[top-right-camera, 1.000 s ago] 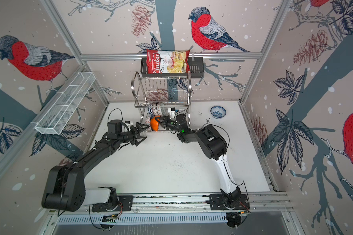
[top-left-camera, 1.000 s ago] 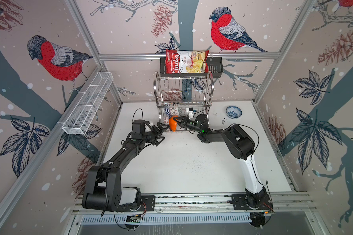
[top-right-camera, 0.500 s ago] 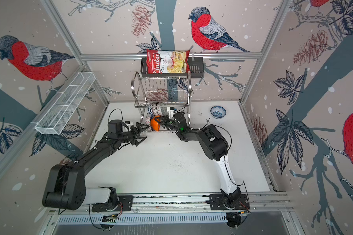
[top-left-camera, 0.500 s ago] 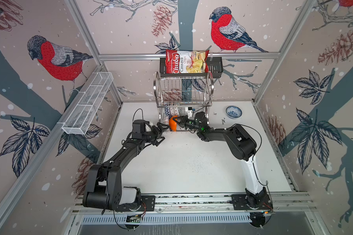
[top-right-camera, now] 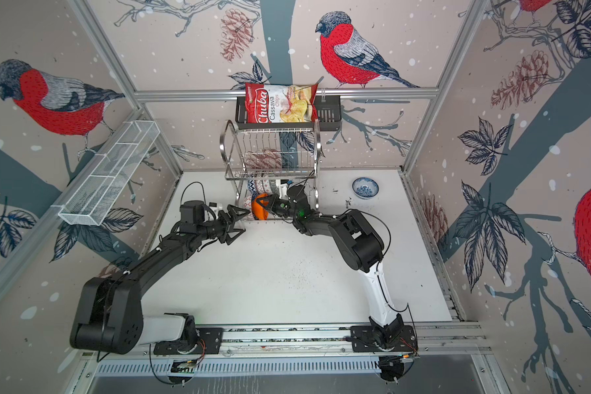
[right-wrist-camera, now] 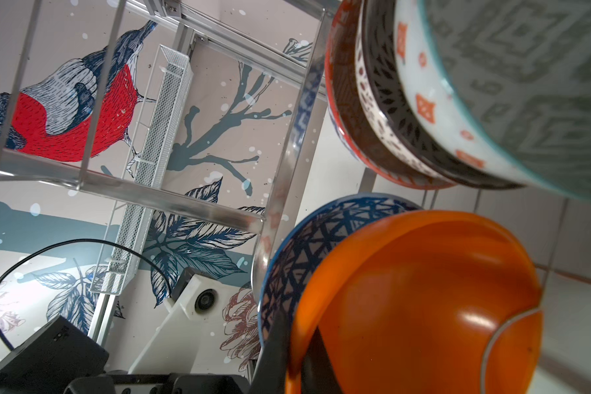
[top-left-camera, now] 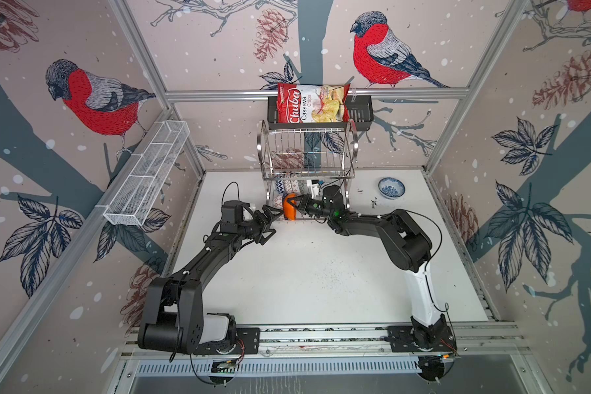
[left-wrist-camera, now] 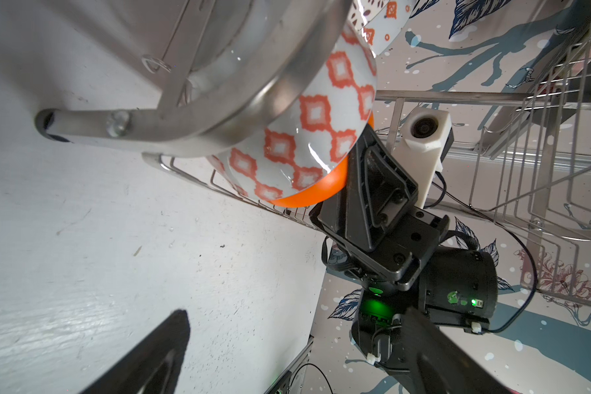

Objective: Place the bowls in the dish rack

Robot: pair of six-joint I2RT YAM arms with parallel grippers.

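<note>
Two robot arms meet at the front of the dish rack (top-left-camera: 352,150), a shiny two-tier wire stand at the back of a white table (top-left-camera: 304,273). The right gripper (top-left-camera: 297,202) is pinched shut on the rim of the plain orange bowl (top-left-camera: 288,213), holding it on edge at the front of the rack's lower tier. Other bowls already stand in that tier. The left gripper (top-left-camera: 276,223) holds nothing. Its jaws are spread wide, just outside the rack's front foot. A white-blue floral bowl (top-left-camera: 391,187) sits on the table well apart from the rack, on the right arm's side.

Risks: the grip is a thin pinch on a glossy rim, so the orange bowl could swivel or slip. In the left wrist view it seems pressed against a patterned bowl with orange diamonds (left-wrist-camera: 307,136), so pushing on could shove that bowl over. If it is let go before it settles between the wires, it could roll out of the rack's front. The left gripper could also nudge the rack's foot.

Compared with a second ago, the right wrist has edged slightly deeper toward the rack. The orange bowl has barely shifted, and the left arm looks unchanged.
</note>
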